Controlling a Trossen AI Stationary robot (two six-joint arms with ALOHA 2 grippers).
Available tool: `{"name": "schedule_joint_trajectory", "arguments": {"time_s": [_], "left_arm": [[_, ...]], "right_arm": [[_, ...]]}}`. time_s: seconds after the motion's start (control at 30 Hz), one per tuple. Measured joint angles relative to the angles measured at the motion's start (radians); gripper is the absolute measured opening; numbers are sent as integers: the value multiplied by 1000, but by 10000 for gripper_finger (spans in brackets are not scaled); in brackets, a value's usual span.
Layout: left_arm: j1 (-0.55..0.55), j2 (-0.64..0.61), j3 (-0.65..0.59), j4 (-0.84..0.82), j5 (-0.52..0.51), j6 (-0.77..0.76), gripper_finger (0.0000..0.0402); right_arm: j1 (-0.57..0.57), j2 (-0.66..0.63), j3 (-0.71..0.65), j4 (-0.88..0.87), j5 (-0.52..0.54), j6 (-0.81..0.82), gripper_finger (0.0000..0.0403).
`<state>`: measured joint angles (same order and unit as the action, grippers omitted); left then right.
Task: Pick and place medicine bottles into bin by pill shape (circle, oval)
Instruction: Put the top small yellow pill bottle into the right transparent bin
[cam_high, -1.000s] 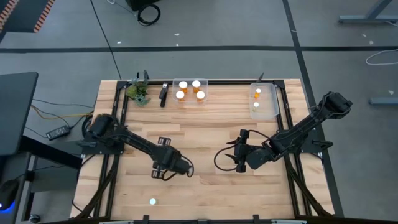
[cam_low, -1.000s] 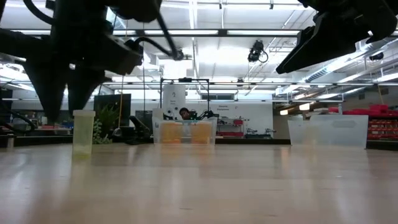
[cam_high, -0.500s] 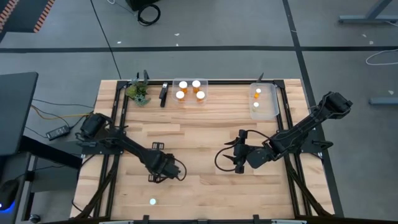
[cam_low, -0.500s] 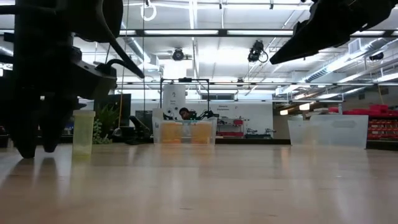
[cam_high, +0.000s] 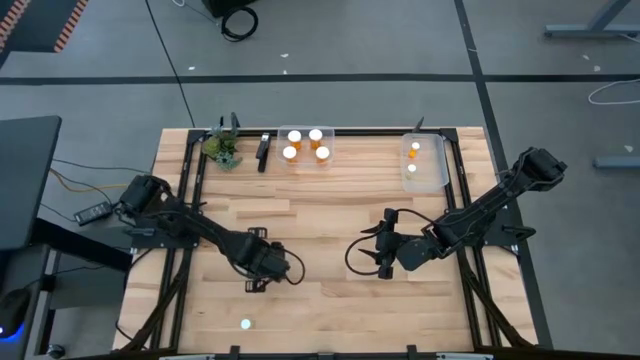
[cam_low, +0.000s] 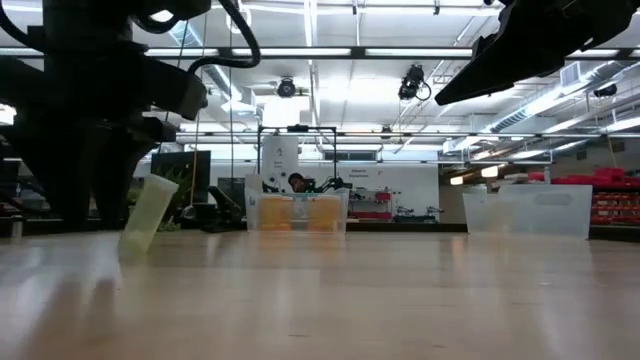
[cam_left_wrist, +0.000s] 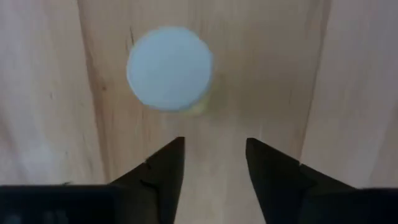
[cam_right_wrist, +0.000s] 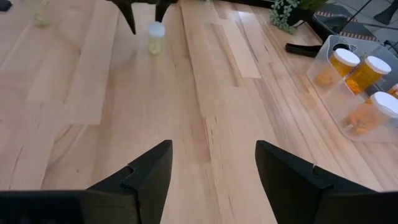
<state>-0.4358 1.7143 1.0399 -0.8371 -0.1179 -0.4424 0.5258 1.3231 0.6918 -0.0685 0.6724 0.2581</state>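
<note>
**Loose bottle leaning just off the left fingertips**

The medicine bottle (cam_left_wrist: 169, 68) on the open wood is the 1 in play. Its white cap sits just ahead of the left gripper (cam_left_wrist: 214, 143), a little off the line between the fingers, not between them. From table height it leans rather than standing straight. I can't tell whether anything touches it.

The left gripper hangs over it with its 2 fingers apart and nothing in them. To my eye the grasp is not yet made. I'd say the fingers want to go forward and a touch sideways until the body sits between them. They should come down below the cap before closing. A leaning bottle may topple or roll if 1 finger meets it first, so a centred, slow close looks safest.

The right gripper (cam_right_wrist: 211, 149) waits off to the left gripper's side, well apart from the bottle, fingers spread and empty.

Far beyond the left gripper, at the table's back edge, a clear bin (cam_high: 304, 163) holds 4 capped bottles. A second bin (cam_high: 432, 175), nearer the right arm, holds 2. A small plant (cam_high: 222, 150) stands beside the first bin. The boards between bottle and bins look free of obstacles, apart from the waiting right arm.
</note>
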Motion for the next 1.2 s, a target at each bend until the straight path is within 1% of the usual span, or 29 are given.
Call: {"name": "schedule_joint_trajectory", "arguments": {"time_s": [0.13,0.2,0.33,0.5,0.7,0.8,0.87,0.97,1.2], "left_arm": [[14,2,-4,-13,-6,-25,216],[15,2,-4,-8,-30,-26,225],[14,7,-19,128,-92,15,226],[37,19,-20,184,-106,43,225],[52,60,-19,291,-139,143,245],[61,84,-17,283,-137,160,248],[66,96,-14,281,-119,162,245],[65,107,-15,286,-113,166,228],[64,106,-16,296,-102,166,167]], "right_arm": [[0,0,0,0,0,0,236],[0,0,0,0,0,0,236],[0,0,0,0,0,0,236],[0,0,0,1,0,-4,236],[0,0,0,6,0,-12,236],[0,0,0,6,0,-14,236],[0,0,0,9,0,-17,236],[0,0,0,9,0,-18,236],[0,0,0,20,0,-18,236]]}}
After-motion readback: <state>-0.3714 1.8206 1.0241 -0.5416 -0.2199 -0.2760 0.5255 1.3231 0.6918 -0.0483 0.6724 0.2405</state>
